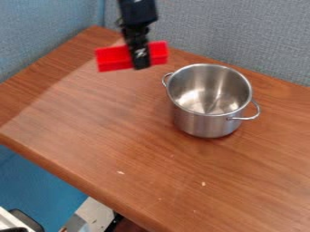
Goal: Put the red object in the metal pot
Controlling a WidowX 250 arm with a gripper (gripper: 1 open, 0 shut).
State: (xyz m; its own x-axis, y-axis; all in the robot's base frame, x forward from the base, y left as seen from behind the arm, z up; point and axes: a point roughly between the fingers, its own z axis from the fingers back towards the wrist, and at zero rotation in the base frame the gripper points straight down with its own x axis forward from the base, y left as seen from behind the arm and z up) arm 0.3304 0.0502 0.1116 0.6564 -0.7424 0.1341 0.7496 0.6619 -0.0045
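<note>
In the upper middle of the frame the gripper [140,56] is clamped across the middle of the red object [130,56], holding it clear above the table [85,118]. The height probably lets the block pass over the rim of the metal pot [211,100], which stands empty at right of center.

There is one red block [118,58]. It is up at about eleven o'clock. There is one shiny metal pot [209,100], over at about two o'clock. The pot has two little loop handles, one on each side. There is one robot arm with one gripper [140,62], up at about twelve o'clock. There is one brown wooden table [109,136]. Behind it there is one blue-grey wall [242,32].
</note>
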